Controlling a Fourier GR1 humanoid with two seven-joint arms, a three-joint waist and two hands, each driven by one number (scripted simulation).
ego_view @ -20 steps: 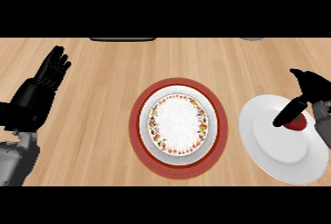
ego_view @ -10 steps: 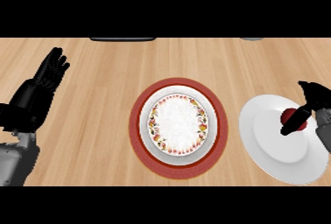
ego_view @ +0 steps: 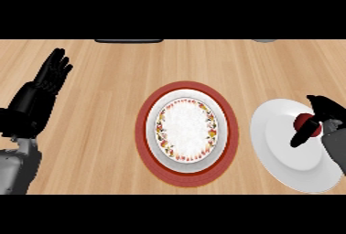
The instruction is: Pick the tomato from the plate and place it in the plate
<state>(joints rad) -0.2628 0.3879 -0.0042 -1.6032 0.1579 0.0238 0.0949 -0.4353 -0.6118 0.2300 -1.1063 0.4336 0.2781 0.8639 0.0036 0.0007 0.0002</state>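
On the white plate (ego_view: 283, 151), right of the red-rimmed plate (ego_view: 186, 132), the right hand's (ego_view: 323, 118) fingers and thumb curl round the tomato (ego_view: 304, 120), which sits at the white plate's right part, half hidden. Far left of the red-rimmed plate, the left hand (ego_view: 42, 89) rests with fingers straight and up, above the wooden counter (ego_view: 101, 137).

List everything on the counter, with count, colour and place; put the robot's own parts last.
tomato: one, red, on the white plate at right, under the right hand
white plate: one, plain white, right side
patterned plate: one, white with a floral rim, centre, on the red plate
red plate: one, red, centre
counter: one, light wood
left hand: one, black, open, resting at left
right hand: one, black, fingers curled round the tomato
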